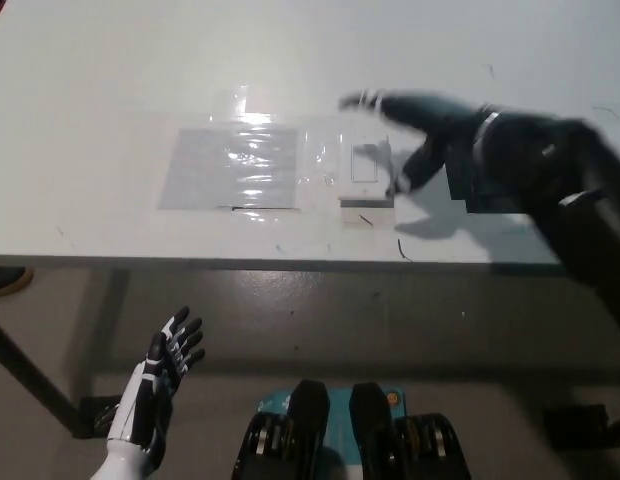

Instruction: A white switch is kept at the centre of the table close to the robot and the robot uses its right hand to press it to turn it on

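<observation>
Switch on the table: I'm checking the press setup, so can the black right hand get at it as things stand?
Probably yes. The right hand hovers blurred just beside the switch, with nothing between them; only clear tape lies around it. The left hand rests below the table edge.

Even, cool overhead light across the matte white tabletop point(110, 90). Strong specular glare on the clear plastic sheet point(252, 160) at frame centre. Heavy motion blur over the black right hand point(415, 125) at upper right, soft shadow beneath. White left hand point(155, 385) at lower left sharp, dimmer floor zone.

white table point(110, 80) above grey floor point(390, 330)
</observation>
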Controlling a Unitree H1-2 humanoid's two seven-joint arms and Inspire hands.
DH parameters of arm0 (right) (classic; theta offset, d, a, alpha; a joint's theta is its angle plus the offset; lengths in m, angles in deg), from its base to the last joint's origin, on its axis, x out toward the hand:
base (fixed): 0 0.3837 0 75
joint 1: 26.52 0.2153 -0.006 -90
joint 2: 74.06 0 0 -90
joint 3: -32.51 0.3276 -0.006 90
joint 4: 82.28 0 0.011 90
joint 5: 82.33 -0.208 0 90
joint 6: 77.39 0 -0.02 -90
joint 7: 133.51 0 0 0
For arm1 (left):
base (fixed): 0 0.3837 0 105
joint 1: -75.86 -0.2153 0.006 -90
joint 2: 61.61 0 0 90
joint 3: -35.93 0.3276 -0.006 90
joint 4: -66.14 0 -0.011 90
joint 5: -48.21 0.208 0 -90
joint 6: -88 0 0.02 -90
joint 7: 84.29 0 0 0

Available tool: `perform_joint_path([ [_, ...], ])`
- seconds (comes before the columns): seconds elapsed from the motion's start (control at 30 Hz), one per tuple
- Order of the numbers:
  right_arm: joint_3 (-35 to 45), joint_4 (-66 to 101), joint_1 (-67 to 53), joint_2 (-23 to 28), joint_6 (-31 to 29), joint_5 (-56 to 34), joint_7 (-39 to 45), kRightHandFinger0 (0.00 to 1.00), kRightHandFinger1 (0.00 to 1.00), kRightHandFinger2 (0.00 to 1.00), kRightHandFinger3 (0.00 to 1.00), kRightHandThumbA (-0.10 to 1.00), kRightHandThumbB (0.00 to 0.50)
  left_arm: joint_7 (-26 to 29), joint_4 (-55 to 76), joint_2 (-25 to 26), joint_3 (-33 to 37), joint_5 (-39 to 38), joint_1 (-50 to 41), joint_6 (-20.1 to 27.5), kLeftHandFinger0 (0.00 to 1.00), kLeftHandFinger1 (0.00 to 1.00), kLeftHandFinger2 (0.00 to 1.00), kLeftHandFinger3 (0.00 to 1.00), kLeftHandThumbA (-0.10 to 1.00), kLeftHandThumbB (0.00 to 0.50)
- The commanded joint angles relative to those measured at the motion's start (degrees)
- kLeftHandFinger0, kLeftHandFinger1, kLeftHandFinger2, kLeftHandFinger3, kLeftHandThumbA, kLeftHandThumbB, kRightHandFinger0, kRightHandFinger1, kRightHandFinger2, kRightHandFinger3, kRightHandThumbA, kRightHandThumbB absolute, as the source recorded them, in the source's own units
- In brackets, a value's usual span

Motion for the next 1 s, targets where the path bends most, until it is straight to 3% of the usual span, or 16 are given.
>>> perform_joint_path([
  [0.0, 10.53, 10.94, 0.37, 3.29, 0.8, -12.17, -0.01, 1.0, 1.0, 1.0, 1.0, 1.0, 0.279, -0.27, 0.65, -0.15, -0.17, -0.33, 0.72, 2.82, 1.0, 1.0, 1.0, 1.0, 1.0, 0.0],
  [0.03, 13.43, 15.94, -2.64, 4.4, -0.48, -15.15, -0.37, 1.0, 1.0, 1.0, 1.0, 1.0, 0.243, -0.17, 0.64, -0.01, -0.08, 0.16, 0.72, 2.78, 1.0, 1.0, 1.0, 1.0, 1.0, 0.003],
  [0.1, 17.97, 25.03, -8.33, 5.33, 3.72, -17.83, -0.24, 1.0, 1.0, 1.0, 1.0, 1.0, 0.276, -0.74, 0.46, 0.31, -0.17, -0.55, 0.9, 2.79, 1.0, 1.0, 1.0, 1.0, 1.0, 0.0],
  [0.23, 27.38, 40.79, -22.75, 5.07, 6.06, -28.61, -1.18, 1.0, 1.0, 1.0, 1.0, 1.0, 0.217, -0.74, 0.43, 0.26, -0.28, -0.92, 1.09, 1.83, 1.0, 1.0, 1.0, 1.0, 1.0, 0.016],
  [0.4, 32.42, 49.78, -36.77, 3.44, 3.71, -34.75, -3.16, 1.0, 1.0, 1.0, 1.0, 1.0, 0.249, -0.82, 0.24, 0.24, -0.33, -1.14, 1.39, 1.7, 1.0, 1.0, 1.0, 1.0, 1.0, 0.005],
  [0.47, 34.84, 51.63, -44.23, 0.43, 2.4, -39.06, -4.99, 1.0, 1.0, 1.0, 1.0, 1.0, 0.258, -0.82, 0.16, 0.28, -0.24, -0.89, 0.93, 1.88, 1.0, 1.0, 1.0, 1.0, 1.0, 0.008],
  [0.5, 35.31, 51.95, -48.09, -1.28, 0.64, -39.85, -5.91, 1.0, 1.0, 1.0, 1.0, 1.0, 0.266, -0.81, 0.01, 0.19, -0.17, -0.82, 0.9, 2.17, 1.0, 1.0, 1.0, 1.0, 1.0, 0.003],
  [0.63, 33.81, 46.91, -56.43, -7.52, -6.37, -42.42, -5.83, 1.0, 1.0, 1.0, 1.0, 1.0, 0.168, -1.07, 0.02, -0.03, 0.26, -0.83, 1.14, 2.05, 1.0, 1.0, 1.0, 1.0, 1.0, 0.0],
  [0.73, 31.47, 41.33, -59.08, -11.0, -9.7, -39.12, -5.73, 1.0, 1.0, 1.0, 1.0, 1.0, 0.177, -0.82, 0.41, -0.13, 0.43, -0.33, 0.81, 2.03, 1.0, 1.0, 1.0, 1.0, 1.0, 0.006],
  [0.83, 30.46, 36.19, -59.72, -14.25, -11.46, -37.75, -6.19, 1.0, 1.0, 1.0, 1.0, 1.0, 0.152, -0.19, 0.7, -0.1, 0.59, 0.97, 0.56, 2.42, 1.0, 1.0, 1.0, 1.0, 1.0, 0.013],
  [0.87, 30.45, 32.48, -59.23, -16.75, -11.81, -37.7, -7.19, 1.0, 1.0, 1.0, 1.0, 0.95, 0.119, -0.75, 0.71, -0.07, 0.47, -0.13, 0.78, 2.1, 1.0, 1.0, 1.0, 1.0, 1.0, 0.026],
  [0.97, 30.16, 27.1, -59.2, -19.58, -13.06, -36.65, -8.1, 1.0, 1.0, 1.0, 1.0, 0.96, 0.154, -0.74, 1.16, 0.16, 0.72, 0.43, 0.4, 2.13, 1.0, 1.0, 1.0, 1.0, 1.0, 0.04],
])
